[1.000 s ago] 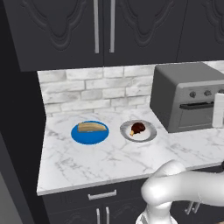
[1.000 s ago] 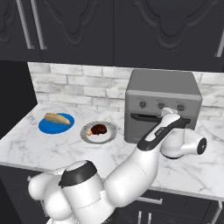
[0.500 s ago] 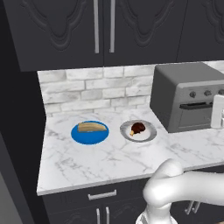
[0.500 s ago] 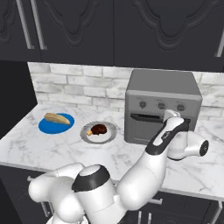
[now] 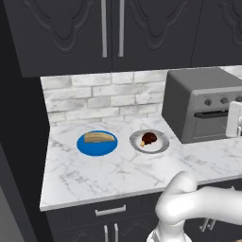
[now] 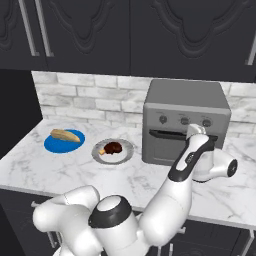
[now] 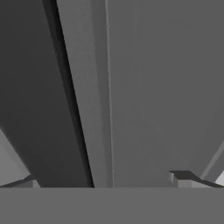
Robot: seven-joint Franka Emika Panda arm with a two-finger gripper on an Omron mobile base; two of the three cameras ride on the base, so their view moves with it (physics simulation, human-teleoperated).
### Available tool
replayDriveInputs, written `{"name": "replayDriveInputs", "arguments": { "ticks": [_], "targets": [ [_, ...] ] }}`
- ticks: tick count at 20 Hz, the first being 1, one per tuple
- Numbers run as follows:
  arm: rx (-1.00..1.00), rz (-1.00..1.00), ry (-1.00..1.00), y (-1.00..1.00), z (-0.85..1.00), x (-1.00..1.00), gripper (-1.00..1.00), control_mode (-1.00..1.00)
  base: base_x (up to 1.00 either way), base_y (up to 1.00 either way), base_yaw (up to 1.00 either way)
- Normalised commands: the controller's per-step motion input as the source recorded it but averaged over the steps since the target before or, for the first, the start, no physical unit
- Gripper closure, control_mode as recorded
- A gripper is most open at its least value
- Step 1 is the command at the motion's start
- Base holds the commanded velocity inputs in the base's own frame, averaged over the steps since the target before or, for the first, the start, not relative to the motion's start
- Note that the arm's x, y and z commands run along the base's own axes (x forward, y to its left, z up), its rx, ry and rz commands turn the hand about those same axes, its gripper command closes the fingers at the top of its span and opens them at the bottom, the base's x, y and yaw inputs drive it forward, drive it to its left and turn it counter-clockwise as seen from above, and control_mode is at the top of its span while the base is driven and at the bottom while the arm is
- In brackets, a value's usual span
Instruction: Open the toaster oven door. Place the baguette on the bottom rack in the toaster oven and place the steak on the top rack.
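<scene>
The bench (image 5: 118,175) carries everything, a white marble slab under dark wall cupboards (image 5: 108,33) and a pale brick backsplash (image 5: 104,97), so all the task's things sit at one working height within the arm's sweep. The oven (image 6: 186,120) stands at the back of the slab, toward 2 o'clock from its middle in the left base view, with its front turned outward so the racks can be loaded from the bench side. Its door (image 6: 172,145) looks shut and upright, which is why opening has to come first. The arm (image 6: 170,200) rises from the base and bends forward so that the hand meets the door's upper edge, where the dark bar handle (image 6: 170,134) runs. The gripper (image 7: 105,186) is up close against the grey front in the hand view, jaws spread wide and grasping nothing, one dark tip at each side with the handle's dark strip running between them; I judge they are set to straddle the bar for a pull. At 9 o'clock from the oven, well apart from it, the baguette (image 5: 99,137) lies across a blue plate (image 5: 97,147), and nearer, between loaf and oven, the steak (image 5: 149,139) rests on a grey plate (image 5: 160,146). Both wait clear of the space in front of the door.
</scene>
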Motion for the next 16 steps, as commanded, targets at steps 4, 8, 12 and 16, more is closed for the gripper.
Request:
{"name": "replayDriveInputs", "arguments": {
  "ticks": [4, 8, 12, 16],
  "targets": [
    [0.0, 0.0, -0.05, -0.04, 0.0, 0.22, -1.0, -1.0, 0.0, 0.0, 0.0],
    [0.0, 0.0, -0.06, 0.0, 0.0, 0.23, 1.0, -1.0, 0.0, 0.0, 0.0],
    [0.0, 0.0, -0.01, 0.0, 0.0, 0.29, 1.0, -1.0, 0.0, 0.0, 0.0],
    [0.0, 0.0, -0.01, 0.0, 0.0, 0.36, 1.0, -1.0, 0.0, 0.0, 0.0]
  ]
}}
